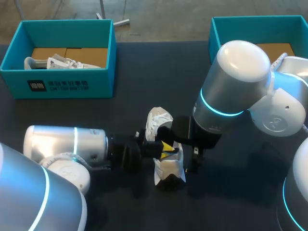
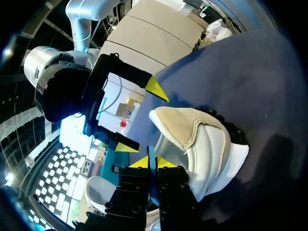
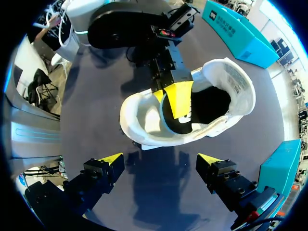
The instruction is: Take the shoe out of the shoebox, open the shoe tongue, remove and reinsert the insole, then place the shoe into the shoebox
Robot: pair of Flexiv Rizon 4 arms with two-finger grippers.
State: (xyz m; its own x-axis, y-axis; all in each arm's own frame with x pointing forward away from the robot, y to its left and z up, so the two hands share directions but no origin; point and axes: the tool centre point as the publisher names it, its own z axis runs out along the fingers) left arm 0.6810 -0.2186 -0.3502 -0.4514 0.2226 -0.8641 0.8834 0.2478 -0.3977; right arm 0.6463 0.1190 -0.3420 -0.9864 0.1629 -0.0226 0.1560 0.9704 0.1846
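A white shoe (image 1: 166,168) lies on the dark table between my two arms, its tongue (image 2: 185,125) folded up and its dark opening exposed. My left gripper (image 2: 152,162) is shut on the shoe's insole at the opening, with one yellow finger on each side of the insole. It also shows in the head view as the left gripper (image 1: 166,150) at the shoe's middle. My right gripper (image 3: 160,159) hangs open just beside the shoe with nothing between its fingers. It shows in the head view as the black gripper just right of the shoe.
A teal shoebox (image 1: 57,84) stands at the back left with another white shoe (image 1: 62,62) inside. A second teal box (image 1: 260,26) stands at the back right, partly behind my right arm. Bare dark table (image 1: 144,72) lies between the boxes.
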